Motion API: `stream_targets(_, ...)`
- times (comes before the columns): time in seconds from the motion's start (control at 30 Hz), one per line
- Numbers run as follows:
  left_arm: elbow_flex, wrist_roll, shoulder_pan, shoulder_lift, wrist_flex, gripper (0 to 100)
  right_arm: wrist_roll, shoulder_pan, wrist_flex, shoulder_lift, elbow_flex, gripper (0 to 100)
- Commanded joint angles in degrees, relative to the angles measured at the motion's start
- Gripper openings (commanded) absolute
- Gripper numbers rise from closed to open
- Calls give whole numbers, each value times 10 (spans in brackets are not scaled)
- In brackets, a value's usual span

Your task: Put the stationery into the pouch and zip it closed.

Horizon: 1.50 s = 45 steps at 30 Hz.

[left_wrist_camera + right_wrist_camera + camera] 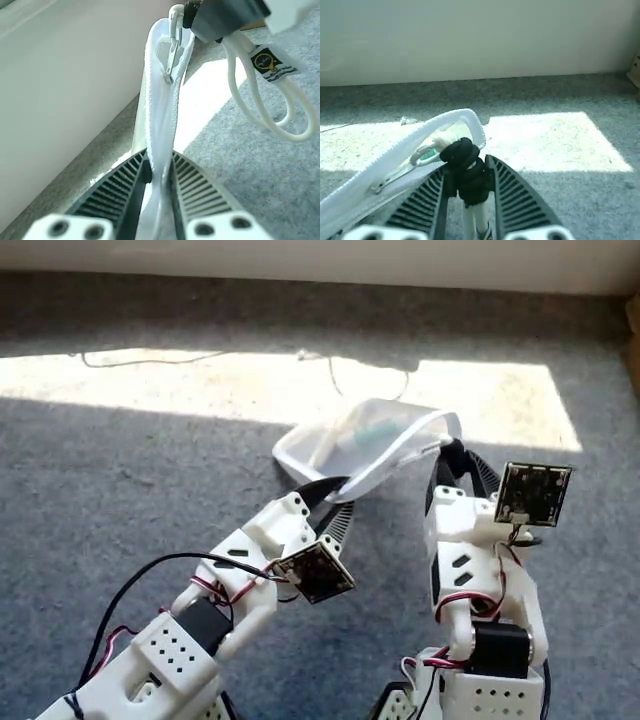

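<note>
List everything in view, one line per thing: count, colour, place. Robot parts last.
translucent white zip pouch: one, white, held up between both arms above the carpet
teal item: one, teal, inside the pouch; too blurred to identify
silver metal zip pull: one, silver, on the zip near the right gripper's end
black knotted cord: one, black, at the pouch's end
white cord loop with tag: one, white, hanging from that same end
thin cable: one, dark grey, on the sunlit floor at the far side
grey carpet: one, grey, under everything
left gripper: one, black fingers shut on the pouch's zip edge
right gripper: one, black fingers shut on the black knotted cord
</note>
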Motion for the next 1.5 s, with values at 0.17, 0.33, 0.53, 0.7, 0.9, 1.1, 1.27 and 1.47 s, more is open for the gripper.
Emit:
stream_targets(0.17,-16,6,-33,-24,34,5,-11,50,-44,-2,-7,5)
stream_targets(0.33,-14,7,-33,-141,135,5,-11,76,-67,-2,7,5)
stream_targets(0.53,-8,6,-33,-286,252,5,-11,80,-117,-2,38,5)
stream_targets(0.7,35,4,-58,-382,264,5,-11,102,-117,-2,36,5)
stream_targets(0.9,39,4,-105,-407,295,5,-11,138,-134,-3,38,5)
stream_targets(1.1,35,4,-144,-407,298,5,-11,161,-150,-2,41,5)
stream_targets(1.27,20,4,-157,-407,316,5,-11,160,-149,-2,41,5)
stream_targets(1.47,19,4,-131,-406,317,9,-7,125,-126,-7,40,5)
